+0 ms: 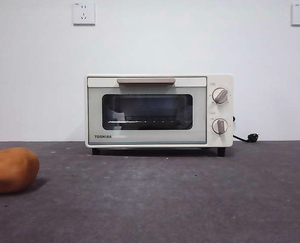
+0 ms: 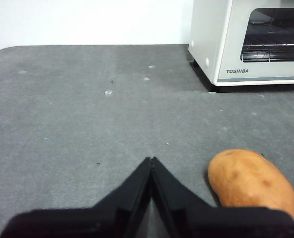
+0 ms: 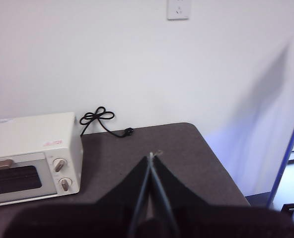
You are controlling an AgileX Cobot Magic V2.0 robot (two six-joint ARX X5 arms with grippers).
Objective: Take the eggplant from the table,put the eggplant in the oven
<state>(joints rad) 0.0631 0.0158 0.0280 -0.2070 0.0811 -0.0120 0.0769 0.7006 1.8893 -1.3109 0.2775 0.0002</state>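
Potato (image 1: 12,170) sits nearest the front camera, left of the oven (image 1: 158,111) on the grey tabletop (image 1: 155,202). Beside it waits the left pincer (image 2: 151,161), jaws pressed together and empty. Door and handle (image 1: 145,80) look closed, the rack visible behind the glass. Right of the oven, past its black power cord (image 3: 101,120), the right pincer (image 3: 151,157) hangs high, also pressed together. No eggplant shows in any view, so its direction, long axis and nearer arm cannot be judged.
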